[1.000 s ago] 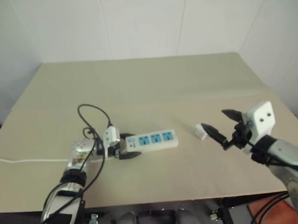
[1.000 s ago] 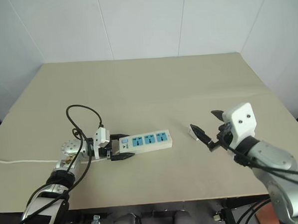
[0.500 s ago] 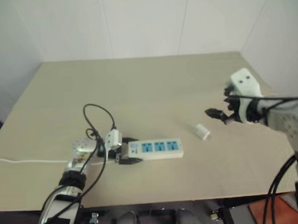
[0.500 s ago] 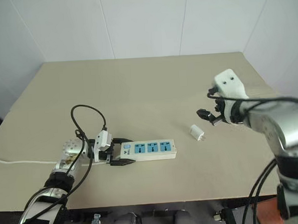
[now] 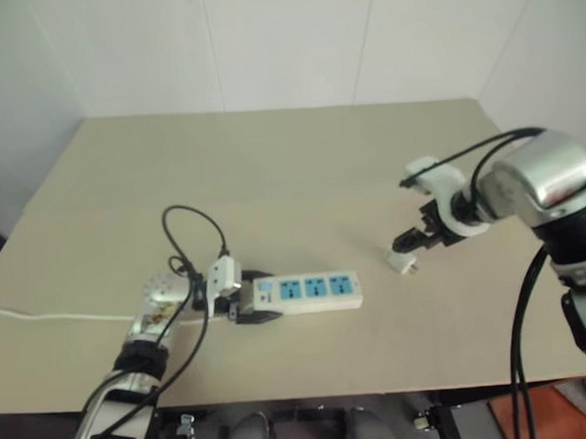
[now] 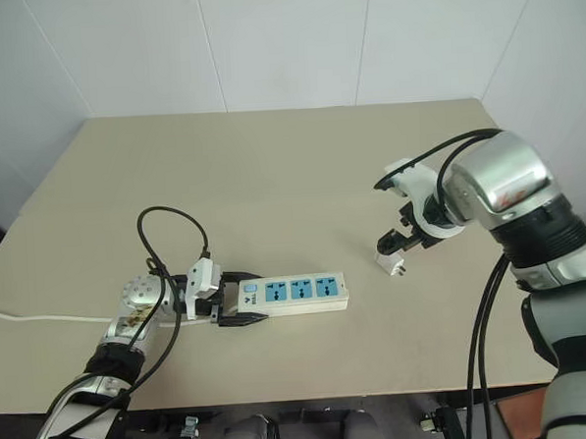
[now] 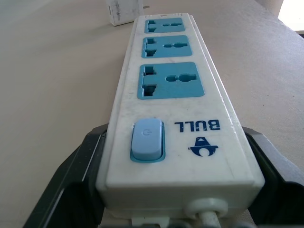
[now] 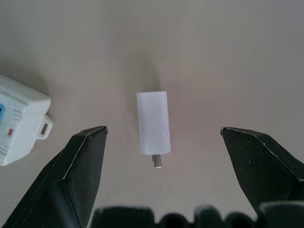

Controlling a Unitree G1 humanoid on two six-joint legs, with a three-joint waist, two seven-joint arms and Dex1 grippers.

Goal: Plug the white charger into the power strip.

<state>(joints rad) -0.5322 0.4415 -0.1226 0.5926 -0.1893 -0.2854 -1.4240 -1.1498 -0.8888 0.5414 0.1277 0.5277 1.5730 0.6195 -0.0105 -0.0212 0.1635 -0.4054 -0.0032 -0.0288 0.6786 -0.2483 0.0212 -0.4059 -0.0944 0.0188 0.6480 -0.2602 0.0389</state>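
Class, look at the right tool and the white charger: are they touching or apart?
Apart. The right wrist view shows the white charger lying on the table between the open right tool's fingers, bare table on both sides.

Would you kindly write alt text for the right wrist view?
A small white charger lies on its side on the beige table, centred between the right gripper's two open black fingers, untouched. One end of the power strip sits nearby.
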